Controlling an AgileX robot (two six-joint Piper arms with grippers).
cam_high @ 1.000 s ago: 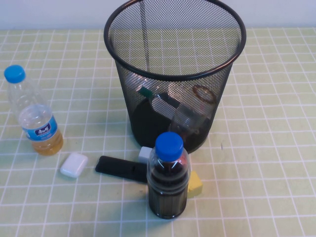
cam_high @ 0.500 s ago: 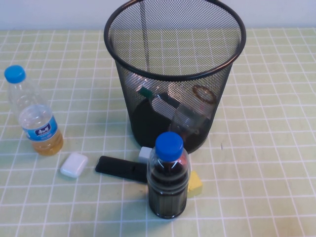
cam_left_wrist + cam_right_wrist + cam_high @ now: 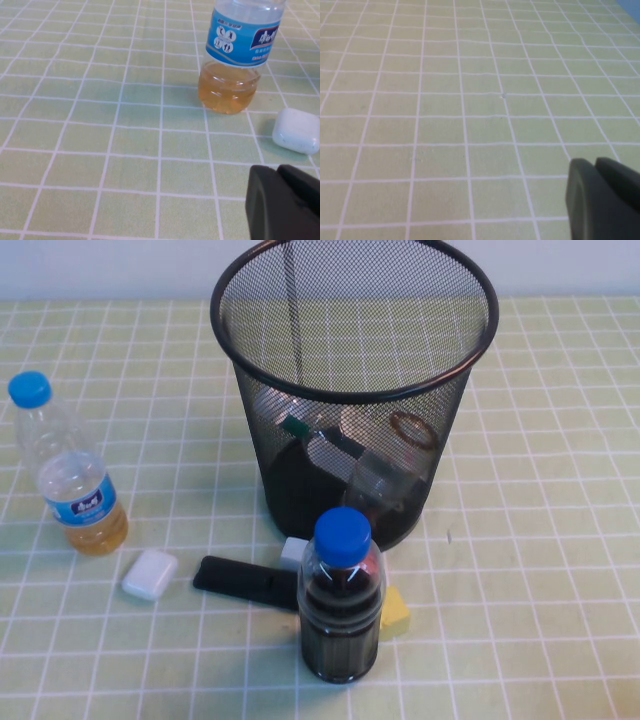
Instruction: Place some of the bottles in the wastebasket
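Bottles [image 3: 375, 475] sit in wastebasket [image 3: 355, 390]; left gripper [image 3: 282, 202] and right gripper [image 3: 602, 197] look closed, and the yellowish bottle [image 3: 235, 55] ahead of the left one risks a mistaken grab.

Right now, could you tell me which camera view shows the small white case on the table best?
The left wrist view: the white case lies close and clear beside the left gripper. The high view shows it smaller. The right wrist view shows only tablecloth and the right gripper.
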